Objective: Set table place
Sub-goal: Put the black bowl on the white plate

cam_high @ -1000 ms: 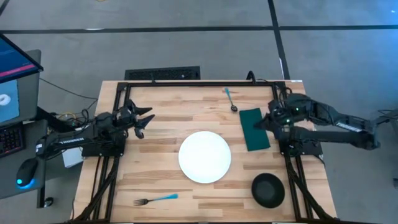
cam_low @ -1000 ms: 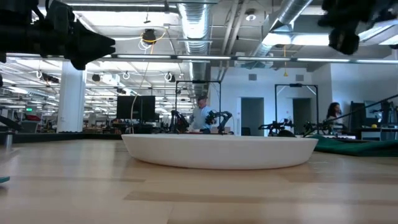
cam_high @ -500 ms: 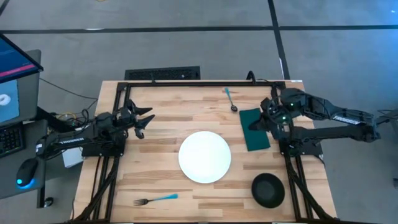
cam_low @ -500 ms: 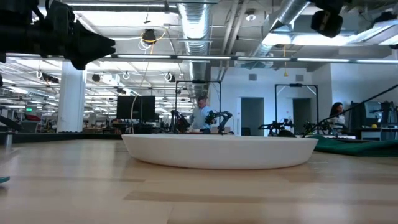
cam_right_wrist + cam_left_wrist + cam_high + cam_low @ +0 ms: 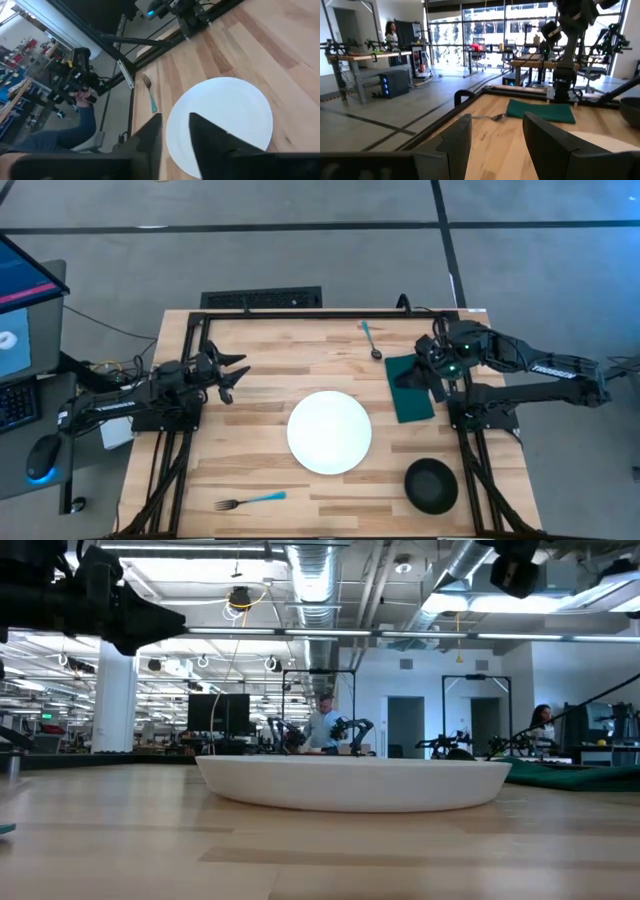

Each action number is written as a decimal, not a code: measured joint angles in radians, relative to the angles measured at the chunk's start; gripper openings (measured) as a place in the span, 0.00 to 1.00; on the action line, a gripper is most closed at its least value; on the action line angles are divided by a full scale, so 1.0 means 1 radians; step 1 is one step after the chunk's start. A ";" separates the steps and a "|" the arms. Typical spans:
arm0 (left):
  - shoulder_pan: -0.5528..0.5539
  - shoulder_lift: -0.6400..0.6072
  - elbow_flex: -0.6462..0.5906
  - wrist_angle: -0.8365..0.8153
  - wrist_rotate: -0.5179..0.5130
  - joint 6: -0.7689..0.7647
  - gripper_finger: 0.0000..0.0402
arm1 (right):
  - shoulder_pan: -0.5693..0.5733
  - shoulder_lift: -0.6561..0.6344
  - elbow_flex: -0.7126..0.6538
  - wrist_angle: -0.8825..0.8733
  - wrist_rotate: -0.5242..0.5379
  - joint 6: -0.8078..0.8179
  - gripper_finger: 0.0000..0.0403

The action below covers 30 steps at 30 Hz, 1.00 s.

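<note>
On the wooden table the white plate lies in the middle. The black bowl stands near the front right, and the blue-handled fork lies near the front edge. The spoon is at the far side. The dark green napkin lies flat right of the plate. My right gripper hovers open above the napkin's right edge, high over the table, with nothing between its fingers. My left gripper waits open at the table's left, held level.
Black frame rails run along the table's edges and under both arms. A floor grille lies just beyond the far edge. Bare wood shows left of the plate. A person stands far off in the room behind.
My right gripper has risen higher above the napkin and shifted a little toward the table's left, as its arm stretched out. The napkin lies where it lay before.
</note>
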<state>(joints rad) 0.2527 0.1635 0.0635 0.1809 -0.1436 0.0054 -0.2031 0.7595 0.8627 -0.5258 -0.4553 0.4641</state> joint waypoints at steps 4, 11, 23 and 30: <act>0.000 0.000 0.000 -0.021 0.000 -0.001 0.42 | 0.000 -0.001 0.000 -0.031 0.000 0.019 0.47; 0.000 0.000 0.000 -0.018 0.000 -0.001 0.42 | 0.076 0.012 0.000 -0.150 -0.021 -0.060 0.66; 0.000 0.000 0.000 -0.018 -0.001 -0.002 0.42 | 0.569 0.195 0.000 -0.388 0.327 0.045 0.67; 0.000 0.000 0.000 -0.019 -0.002 -0.002 0.42 | 0.795 0.324 0.000 -0.450 0.383 0.348 0.67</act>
<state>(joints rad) 0.2529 0.1635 0.0639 0.1620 -0.1452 0.0032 0.5921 1.0831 0.8623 -0.9759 -0.0719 0.8123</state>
